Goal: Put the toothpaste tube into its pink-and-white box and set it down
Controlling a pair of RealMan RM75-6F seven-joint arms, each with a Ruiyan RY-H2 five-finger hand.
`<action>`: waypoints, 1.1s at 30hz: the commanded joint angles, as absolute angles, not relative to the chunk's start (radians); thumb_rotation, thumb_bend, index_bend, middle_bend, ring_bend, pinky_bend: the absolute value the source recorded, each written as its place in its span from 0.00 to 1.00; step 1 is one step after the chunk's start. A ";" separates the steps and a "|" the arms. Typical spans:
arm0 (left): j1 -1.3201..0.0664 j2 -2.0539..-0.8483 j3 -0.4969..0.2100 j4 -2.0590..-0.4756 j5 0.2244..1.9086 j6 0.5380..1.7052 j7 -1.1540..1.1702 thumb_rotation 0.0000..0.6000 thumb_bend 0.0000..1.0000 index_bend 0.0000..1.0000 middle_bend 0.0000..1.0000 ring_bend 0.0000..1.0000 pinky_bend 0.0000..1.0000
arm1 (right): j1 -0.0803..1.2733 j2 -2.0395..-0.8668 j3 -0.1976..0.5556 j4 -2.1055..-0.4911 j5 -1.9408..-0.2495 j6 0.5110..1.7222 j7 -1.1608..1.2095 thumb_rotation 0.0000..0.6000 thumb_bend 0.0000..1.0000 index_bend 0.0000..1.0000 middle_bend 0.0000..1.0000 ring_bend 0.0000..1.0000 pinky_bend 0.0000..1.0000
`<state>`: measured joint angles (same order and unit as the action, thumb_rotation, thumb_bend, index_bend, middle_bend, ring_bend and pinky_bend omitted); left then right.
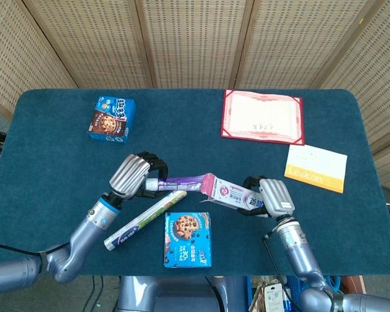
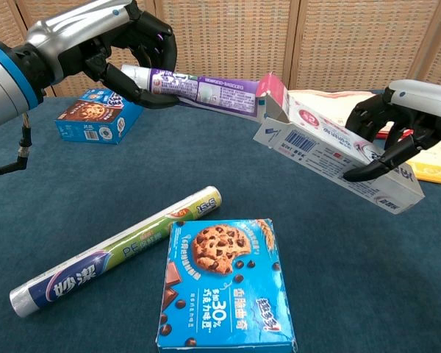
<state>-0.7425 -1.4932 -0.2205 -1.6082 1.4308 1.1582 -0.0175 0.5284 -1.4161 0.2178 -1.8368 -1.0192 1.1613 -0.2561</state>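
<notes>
My left hand (image 1: 135, 174) (image 2: 121, 45) grips the cap end of the purple-and-white toothpaste tube (image 1: 181, 182) (image 2: 206, 84), held level above the table. The tube's flat end reaches the open mouth of the pink-and-white box (image 1: 229, 194) (image 2: 331, 154). My right hand (image 1: 268, 197) (image 2: 397, 125) holds that box by its far end, tilted, with the open flaps (image 2: 270, 99) facing the tube. How far the tube's tip is inside the box is hidden by the flap.
A foil roll (image 1: 145, 218) (image 2: 121, 250) and a blue cookie box (image 1: 188, 239) (image 2: 224, 285) lie below the hands. A smaller blue cookie box (image 1: 112, 119) (image 2: 95, 121) sits at the back left. A red certificate folder (image 1: 263, 116) and a yellow-white Lexicon card (image 1: 315, 168) lie at the right.
</notes>
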 commanded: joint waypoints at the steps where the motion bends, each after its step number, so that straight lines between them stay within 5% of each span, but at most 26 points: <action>1: -0.741 -1.491 -0.223 -1.612 1.428 1.160 -0.022 1.00 0.25 0.91 0.63 0.47 0.43 | 0.528 -1.417 0.216 -1.835 -1.019 1.159 -0.254 1.00 0.09 0.59 0.51 0.39 0.48; 33: -0.774 -1.543 -0.224 -1.626 1.382 1.106 0.055 1.00 0.25 0.91 0.63 0.47 0.43 | 0.536 -1.413 0.215 -1.868 -1.030 1.150 -0.231 1.00 0.09 0.59 0.50 0.39 0.48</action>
<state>-0.7736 -1.5417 -0.2230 -1.6264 1.3828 1.1066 0.0539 0.5356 -1.4131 0.2157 -1.8678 -1.0290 1.1508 -0.2313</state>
